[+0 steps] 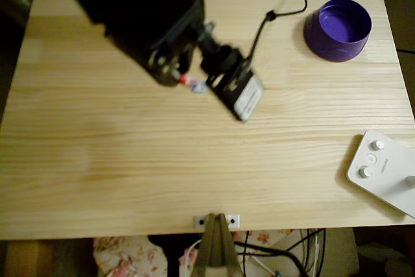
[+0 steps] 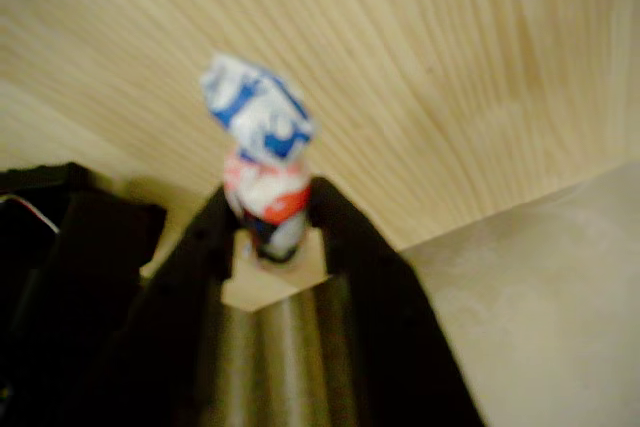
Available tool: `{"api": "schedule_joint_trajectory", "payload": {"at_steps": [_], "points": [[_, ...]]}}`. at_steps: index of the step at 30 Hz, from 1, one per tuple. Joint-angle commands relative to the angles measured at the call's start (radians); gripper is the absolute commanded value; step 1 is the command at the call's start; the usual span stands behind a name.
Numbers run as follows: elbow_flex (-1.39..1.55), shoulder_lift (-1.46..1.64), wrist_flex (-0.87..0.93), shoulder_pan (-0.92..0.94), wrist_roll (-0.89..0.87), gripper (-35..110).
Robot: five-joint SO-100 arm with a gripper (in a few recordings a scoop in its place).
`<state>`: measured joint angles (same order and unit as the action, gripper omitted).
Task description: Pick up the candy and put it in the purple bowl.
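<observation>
While clenched, black jaws grip candy [image 2: 264,187] | twisted end protrudes past tips

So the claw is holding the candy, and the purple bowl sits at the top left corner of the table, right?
Not quite. The gripper does hold the candy, as the wrist view shows, but in the overhead view the purple bowl sits at the top right corner of the table, not the top left.

Overhead view: straight down on whole counter [image 1: 130,180], all four edges visible. Wrist view: close behind hand [image 2: 268,222], facing counter boards; both share hand.
</observation>
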<state>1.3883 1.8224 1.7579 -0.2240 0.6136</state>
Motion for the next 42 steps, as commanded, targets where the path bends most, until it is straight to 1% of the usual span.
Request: {"api": "schedule_joint_trajectory", "payload": {"at_steps": [1,10,22,42], "points": [[0.015,0.166,0.031,-0.086,-0.023,8],[0.054,0.261,0.028,-0.293,-0.1,8],[0.055,0.288,0.015,-0.572,-0.202,8],[0.089,0.207,-0.155,-0.908,-0.304,8]]}}
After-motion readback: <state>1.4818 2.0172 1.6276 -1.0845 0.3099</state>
